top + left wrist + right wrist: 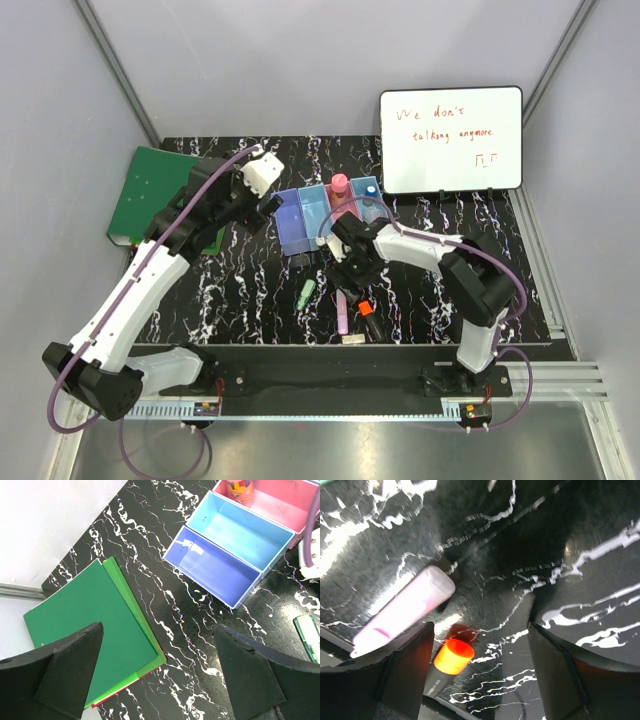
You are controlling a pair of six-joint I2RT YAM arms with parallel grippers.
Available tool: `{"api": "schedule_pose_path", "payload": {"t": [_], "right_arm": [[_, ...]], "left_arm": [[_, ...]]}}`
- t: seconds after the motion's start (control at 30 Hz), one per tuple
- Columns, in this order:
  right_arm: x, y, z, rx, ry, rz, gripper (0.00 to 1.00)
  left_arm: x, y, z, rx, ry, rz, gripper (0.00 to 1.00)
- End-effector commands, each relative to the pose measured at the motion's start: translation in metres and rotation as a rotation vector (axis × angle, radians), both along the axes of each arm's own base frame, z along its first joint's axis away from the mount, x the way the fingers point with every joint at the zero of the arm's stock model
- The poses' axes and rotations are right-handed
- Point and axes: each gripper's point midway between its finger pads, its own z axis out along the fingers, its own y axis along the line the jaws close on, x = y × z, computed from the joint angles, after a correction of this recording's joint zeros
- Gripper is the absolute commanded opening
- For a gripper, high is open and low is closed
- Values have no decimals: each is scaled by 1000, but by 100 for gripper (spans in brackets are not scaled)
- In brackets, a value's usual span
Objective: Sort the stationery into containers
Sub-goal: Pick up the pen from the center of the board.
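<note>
Left gripper [157, 652] fingers spread, nothing held; green binder [90, 615] ahead of one finger, bins [200, 582] beyond the other. Right gripper [480, 655] likewise parted and empty, orange-capped marker [452, 657] just inside one finger, pink highlighter [402, 612] just past that finger. Both probably light, stiff, slick, apt to roll: pinch across mid-barrel, though the marker's barrel is mostly hidden.

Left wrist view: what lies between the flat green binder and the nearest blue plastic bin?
Nothing. Only bare black white-veined tabletop separates the flat green binder from the periwinkle-blue open plastic bin; the left wrist view shows it.
</note>
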Motion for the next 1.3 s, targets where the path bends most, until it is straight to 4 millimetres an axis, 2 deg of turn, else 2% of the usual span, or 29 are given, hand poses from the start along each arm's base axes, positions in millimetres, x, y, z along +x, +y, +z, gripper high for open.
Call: {"api": "schedule_pose_path", "payload": {"t": [0.0,0.03,0.17,0.3,0.4,0.5,0.6,0.83,0.97,1.17,1.27], "right_arm": [[-8,-17,-3,-16,-32,-40,81],[-7,-17,5,-1,-55,-34,81],[-8,-18,12,-4,-97,-9,80],[-14,-17,2,-15,-72,15,78],[-14,-18,4,-17,-80,31,78],[-24,-18,15,-26,-96,90,76],[-30,-24,17,-53,-95,124,76],[-50,-38,21,-82,-27,159,72],[-52,-34,19,-66,-7,194,71],[-51,-29,20,-55,10,222,75],[-52,-27,18,-53,23,228,73]], "left_arm": [[6,-4,23,-36,-68,-10,99],[6,-4,24,-35,-72,-9,99],[6,-4,23,-34,-67,-11,99],[9,-3,26,-23,-75,-9,99],[12,-1,24,-1,-78,-3,99],[12,-2,19,8,-66,-6,99],[14,-3,13,16,-53,-11,99],[18,-3,19,27,-72,-13,99],[19,-4,20,24,-74,-16,99],[22,-6,17,29,-68,-22,99],[24,-8,19,26,-73,-25,99]]}}
